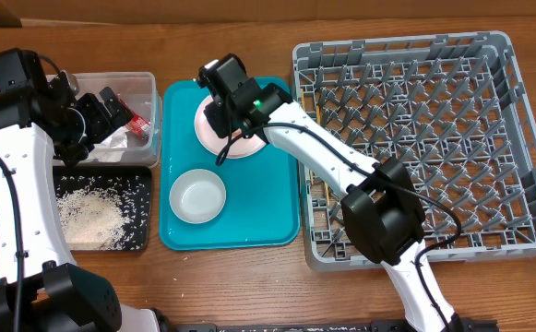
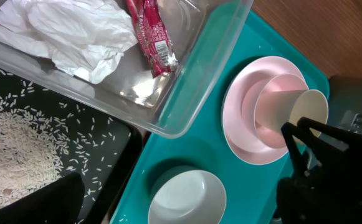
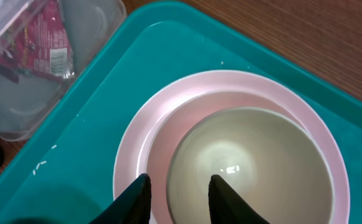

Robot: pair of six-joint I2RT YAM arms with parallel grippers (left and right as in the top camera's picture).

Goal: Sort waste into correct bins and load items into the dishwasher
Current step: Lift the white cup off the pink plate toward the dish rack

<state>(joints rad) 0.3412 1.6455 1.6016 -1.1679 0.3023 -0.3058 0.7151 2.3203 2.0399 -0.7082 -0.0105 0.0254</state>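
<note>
The small pale cup (image 3: pixel 249 168) on the pink round plate (image 3: pixel 134 149) is straddled at its rim by the right gripper's (image 3: pixel 177 196) spread fingers (image 3: pixel 137 199) (nothing pinched yet), presumably for racking.

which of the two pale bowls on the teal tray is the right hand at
The bowl standing on the pink plate; the right hand straddles its rim. The other bowl sits alone on the bare teal tray, untouched.
</note>
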